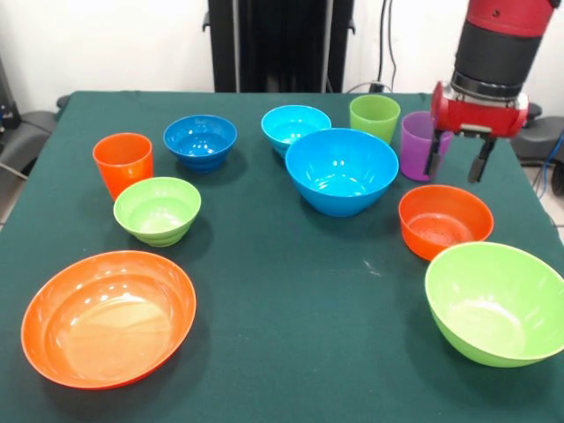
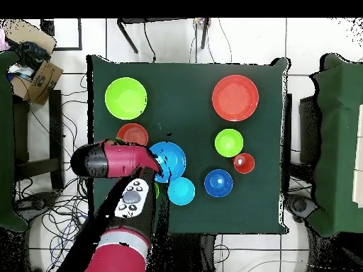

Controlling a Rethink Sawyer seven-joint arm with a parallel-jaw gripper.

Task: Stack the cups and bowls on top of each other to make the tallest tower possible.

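Cups: orange (image 1: 122, 162) stands at the left, green (image 1: 374, 116) and purple (image 1: 421, 145) stand together at the far right. My gripper (image 1: 457, 167) hangs spread wide and empty, one finger (image 1: 433, 157) in front of the purple cup, just above the small orange bowl (image 1: 445, 220).

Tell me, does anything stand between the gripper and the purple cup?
Nothing visible does. In the front view the open gripper hangs right beside the purple cup, with one finger overlapping the cup's side. The small orange bowl sits lower, nearer the camera.
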